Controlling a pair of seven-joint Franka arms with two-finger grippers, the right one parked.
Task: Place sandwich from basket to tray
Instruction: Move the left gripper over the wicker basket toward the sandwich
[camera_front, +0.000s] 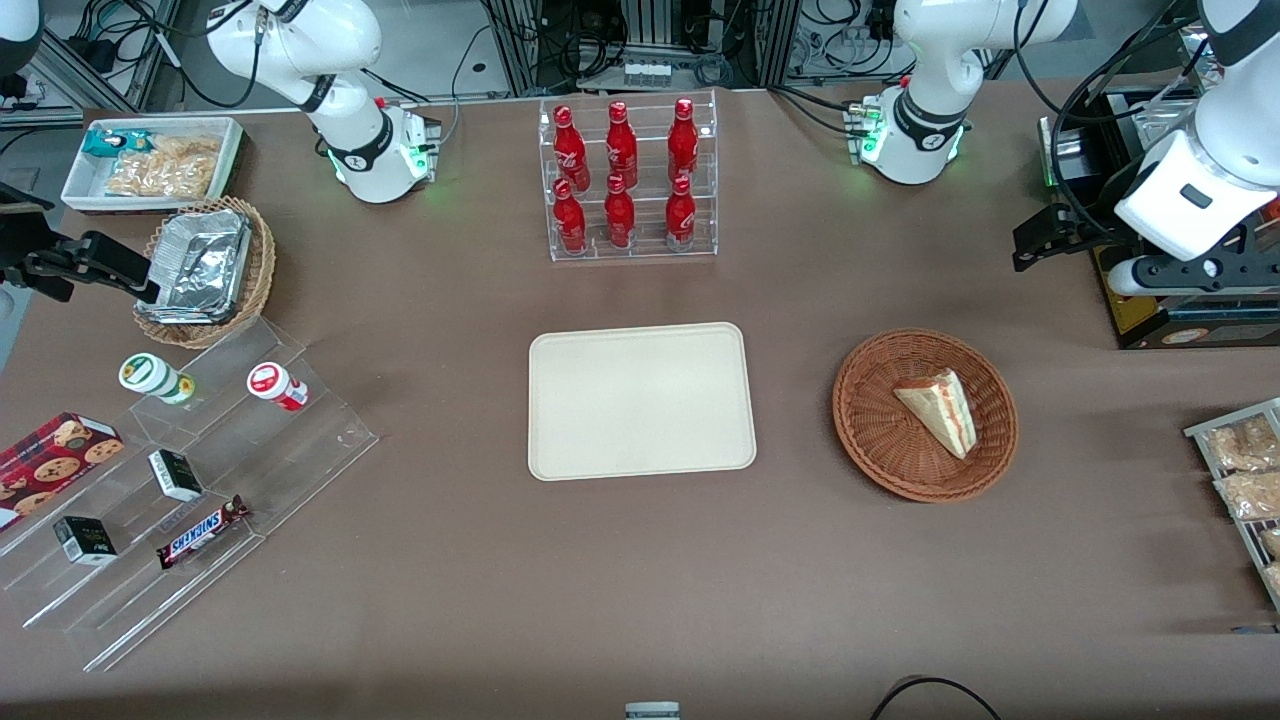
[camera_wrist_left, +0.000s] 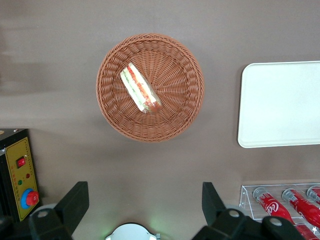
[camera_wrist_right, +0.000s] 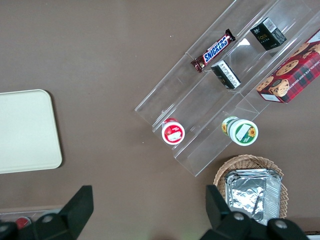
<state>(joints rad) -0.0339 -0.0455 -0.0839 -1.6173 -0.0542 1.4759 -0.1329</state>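
The sandwich (camera_front: 940, 408) (camera_wrist_left: 140, 88), a pale wedge with red and green layers on its cut edge, lies in the round reddish-brown basket (camera_front: 880, 470) (camera_wrist_left: 175, 120). The cream tray (camera_front: 640, 400) (camera_wrist_left: 280, 105) (camera_wrist_right: 25, 130) lies bare at the table's middle, beside the basket. My gripper (camera_front: 1035, 240) (camera_wrist_left: 144, 190) hangs open high above the table, farther from the front camera than the basket and toward the working arm's end. Nothing is between its fingers (camera_wrist_left: 75, 200), and it stands well apart from the sandwich.
A clear rack of red bottles (camera_front: 628, 180) (camera_wrist_left: 285, 205) stands farther back than the tray. A black box with a red button (camera_wrist_left: 20, 175) sits under the gripper's arm. A wire rack of snack packets (camera_front: 1245, 470) lies near the basket. A stepped acrylic stand (camera_front: 180, 480) and a foil-tray basket (camera_front: 205, 270) lie toward the parked arm's end.
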